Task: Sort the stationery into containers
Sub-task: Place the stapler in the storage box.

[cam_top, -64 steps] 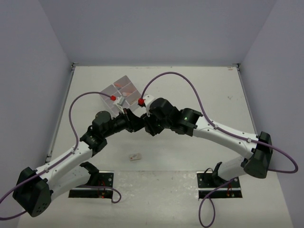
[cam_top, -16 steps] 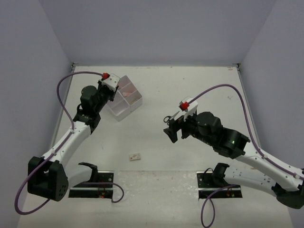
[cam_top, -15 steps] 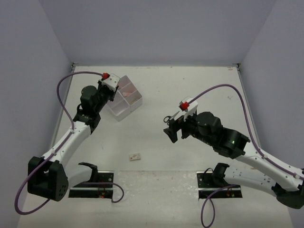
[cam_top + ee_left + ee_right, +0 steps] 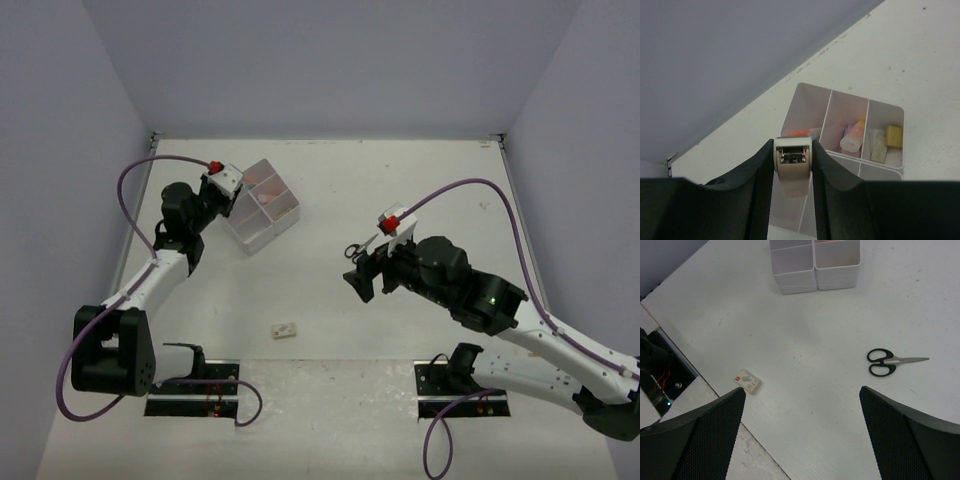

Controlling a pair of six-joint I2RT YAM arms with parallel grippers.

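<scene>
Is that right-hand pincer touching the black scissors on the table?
Apart. The right wrist view shows the scissors lying flat on the table, with bare table between them and the wide-open right pincer.

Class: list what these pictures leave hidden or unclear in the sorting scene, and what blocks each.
- Left wrist: the beige item between the left fingers hides the containers' near compartments.
- Right wrist: the top edge cuts off the containers; contents unseen.
- Top: the right arm covers part of the scissors' handles.
</scene>
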